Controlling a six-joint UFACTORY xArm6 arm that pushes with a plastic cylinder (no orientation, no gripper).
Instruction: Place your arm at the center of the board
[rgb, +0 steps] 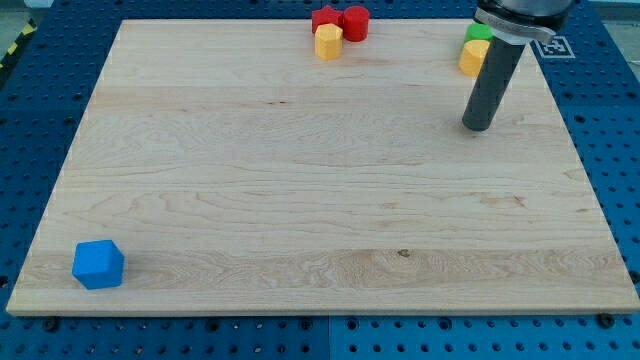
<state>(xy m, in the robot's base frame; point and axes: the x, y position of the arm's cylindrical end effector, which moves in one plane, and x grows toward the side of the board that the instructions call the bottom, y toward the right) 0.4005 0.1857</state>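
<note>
- Camera view: risk is small. My tip (478, 126) carries no jaws, only a bare dark rod end, resting on the pale wooden board (300, 220) towards the view's upper right, well apart from the centre.
- Swinging wide upward could nudge the yellow block (472, 56) and green block (478, 33) just behind the rod.
- Red star-like block (325, 17), red cylinder (355, 22), yellow hexagonal block (328, 42) and blue cube (98, 264) sit off the likely path.

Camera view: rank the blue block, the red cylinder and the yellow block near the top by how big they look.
1. blue cube, largest, though it sits nearest the camera.
2. and 3. red cylinder and yellow block look about alike; I won't rank them.
</note>
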